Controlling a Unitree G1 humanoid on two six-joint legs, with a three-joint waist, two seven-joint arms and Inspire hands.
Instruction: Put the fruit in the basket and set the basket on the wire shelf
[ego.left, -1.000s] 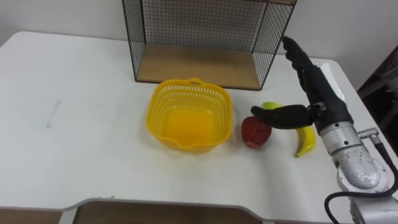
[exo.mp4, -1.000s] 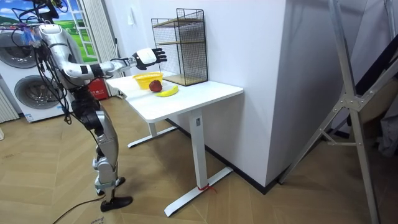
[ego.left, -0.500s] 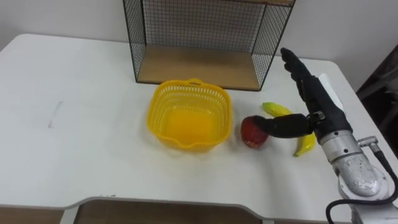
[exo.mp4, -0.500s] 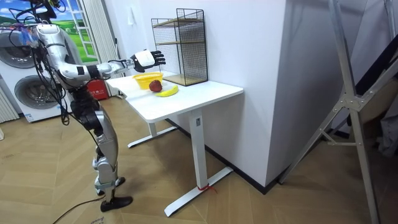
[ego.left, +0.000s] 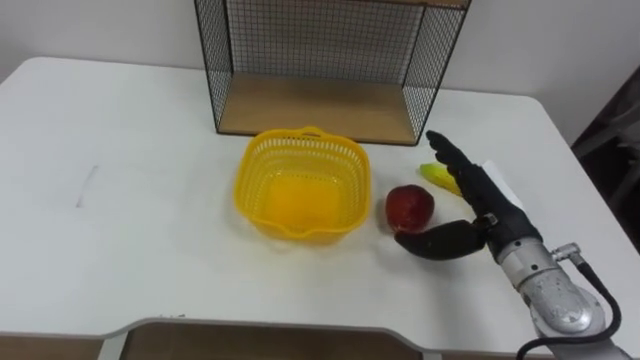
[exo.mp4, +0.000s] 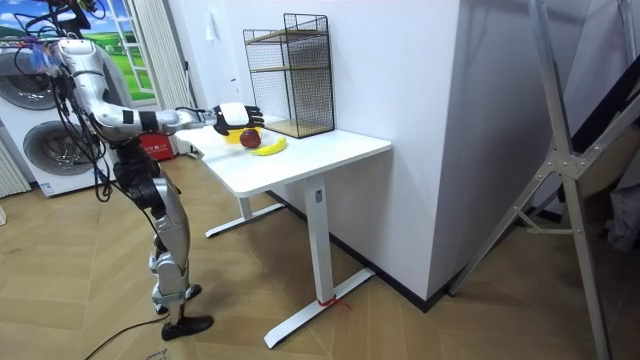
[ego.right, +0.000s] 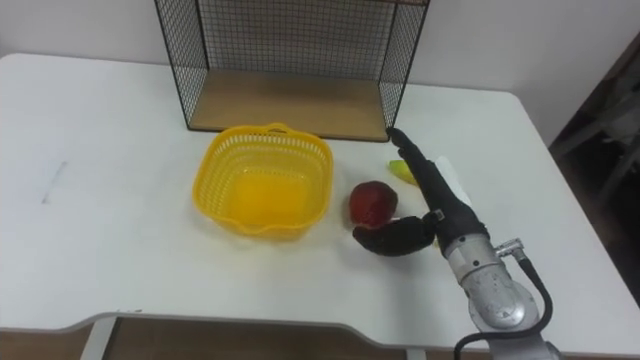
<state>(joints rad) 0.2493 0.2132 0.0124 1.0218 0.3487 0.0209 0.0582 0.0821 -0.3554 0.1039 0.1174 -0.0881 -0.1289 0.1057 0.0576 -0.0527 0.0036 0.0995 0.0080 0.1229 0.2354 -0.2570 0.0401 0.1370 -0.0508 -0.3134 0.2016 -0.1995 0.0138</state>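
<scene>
Right hand (ego.left: 492, 214): coming down lower, fingers straight, thumb spread wide.
Apple (ego.left: 410, 207): lying just left of it, basket (ego.left: 303, 136) beyond.

Right hand (ego.left: 487, 208) open: fingers straight, thumb spread sideways, arm extended forward.

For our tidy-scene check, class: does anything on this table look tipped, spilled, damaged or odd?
Nothing stands out. The yellow basket sits upright and empty before the wire shelf; the apple and partly hidden banana lie on the table beside the open right hand.
</scene>
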